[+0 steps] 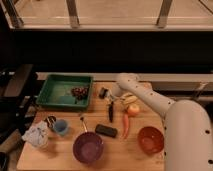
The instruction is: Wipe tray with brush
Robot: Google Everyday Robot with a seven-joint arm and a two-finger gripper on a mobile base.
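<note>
While the arm reaches in from the big white body at lower right, its forearm runs up and left across the table, then bends at a rounded joint near the far edge and drops toward the table. The gripper sits low at that end, just right of the tray's right rim and over the wood, not over the tray. Grasp state: cannot tell, the dark end of the arm is not readable as released or clenched.

The brush lies flat on the table, outside the tray, straight in front of the gripper on the near side. Long axis runs near-to-far, almost vertical in the camera view. Its far end points at the gripper and is close to or touching it; can't tell which. Its near end points at the black block.

The tray is at the far left of the table, long side across the view, with a dark reddish clump inside near its right wall.

Neighbours:
- The carrot is just right of the brush, roughly parallel.
- A round yellow-orange fruit lies under the forearm.
- The purple bowl and orange bowl are at the near edge.
- The blue cup and a crumpled white cloth are at near left.
- A metal-handled utensil lies between the cup and the block.
</note>
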